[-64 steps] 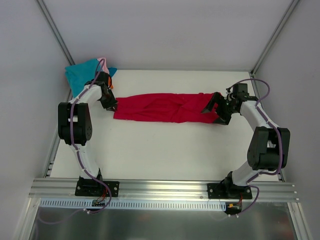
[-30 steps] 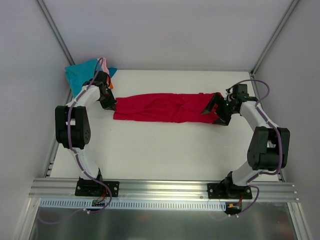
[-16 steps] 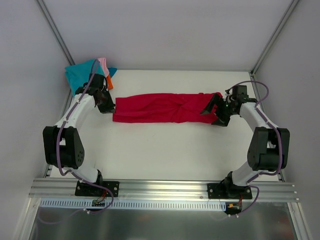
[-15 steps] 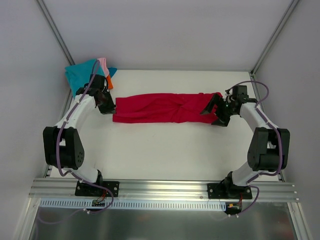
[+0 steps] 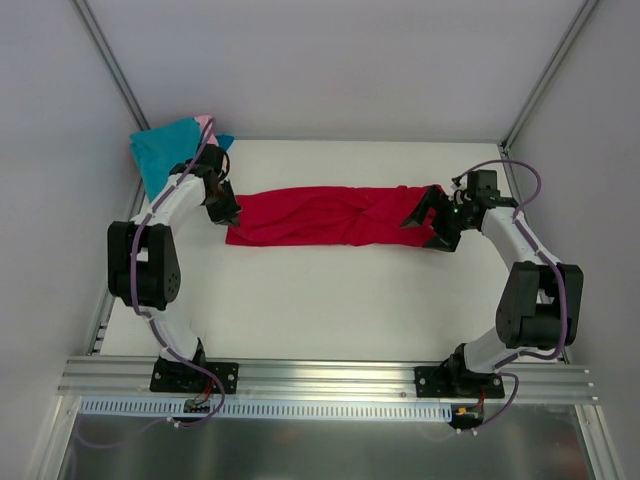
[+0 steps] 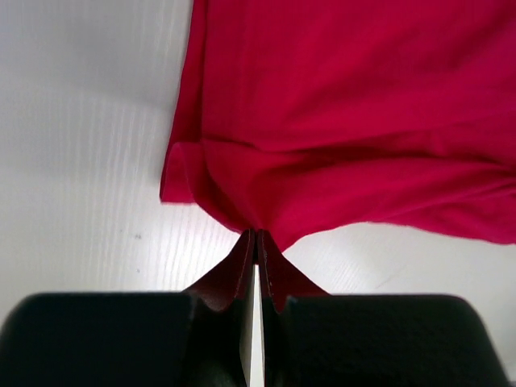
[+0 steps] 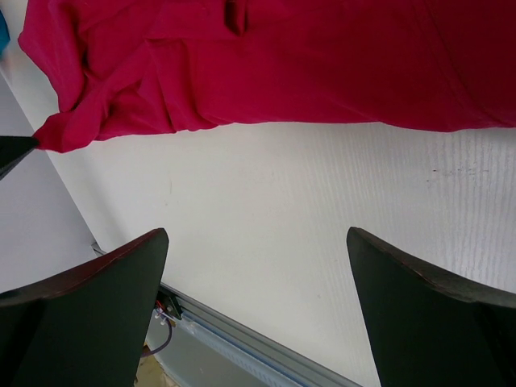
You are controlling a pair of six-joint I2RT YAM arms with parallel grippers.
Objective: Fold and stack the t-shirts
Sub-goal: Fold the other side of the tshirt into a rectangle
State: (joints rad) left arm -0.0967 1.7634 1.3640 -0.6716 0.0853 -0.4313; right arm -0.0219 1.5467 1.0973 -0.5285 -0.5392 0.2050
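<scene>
Red shirt [image 5: 325, 216] is laid out as a long band on the white surface [image 5: 330, 300], long axis running left to right, slightly rumpled. Left arm is bent inward at the elbow, its gripper [image 5: 224, 212] set at the shirt's left end; jaws are pressed together, pinching a fold of red cloth [image 6: 256, 234]. Right arm is reached in from the right edge, its gripper [image 5: 432, 218] placed over the shirt's right end, jaws spread wide, nothing held. Teal shirt [image 5: 165, 150] with a bit of pink is bunched at the far left corner.
</scene>
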